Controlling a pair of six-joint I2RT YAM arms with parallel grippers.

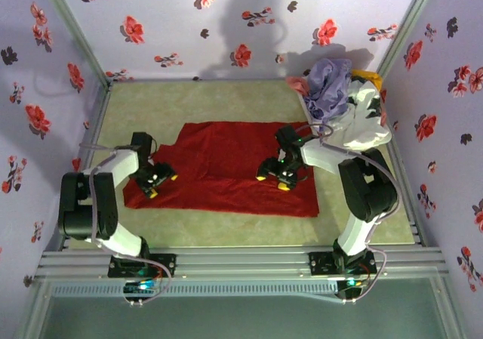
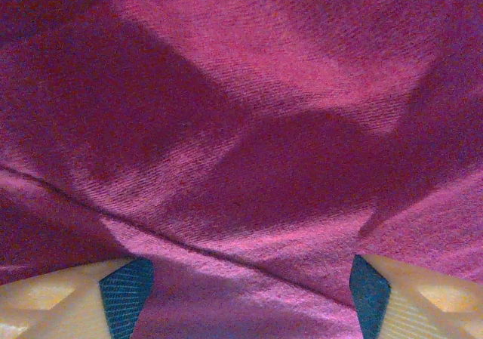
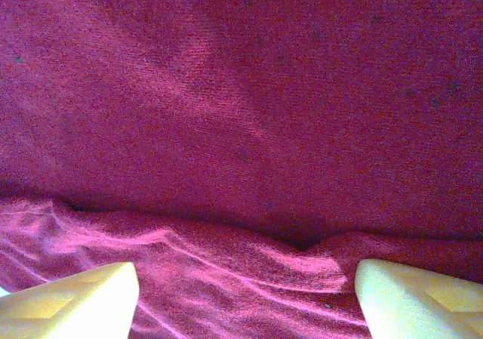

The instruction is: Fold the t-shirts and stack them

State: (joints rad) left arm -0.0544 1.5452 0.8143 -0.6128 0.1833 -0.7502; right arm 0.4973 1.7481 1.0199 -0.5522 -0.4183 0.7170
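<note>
A deep red t-shirt (image 1: 226, 165) lies spread on the table, its front hem rumpled. My left gripper (image 1: 157, 179) stands low over its left part, jaws open, with creased red cloth (image 2: 249, 150) lying between the blue-padded fingers (image 2: 124, 294). My right gripper (image 1: 275, 174) is down on the shirt's right half, also open. A ridge of folded red fabric (image 3: 249, 256) runs between its yellow fingertips (image 3: 83, 301). A lavender shirt (image 1: 332, 86) is heaped at the back right, with pink (image 1: 296, 84) and yellow-orange (image 1: 367, 75) cloth beside it.
A crumpled white garment lies at the back right corner in the heap. Flowered walls close in the left, back and right sides. Green-beige tabletop (image 1: 226, 222) shows in front of and behind the red shirt.
</note>
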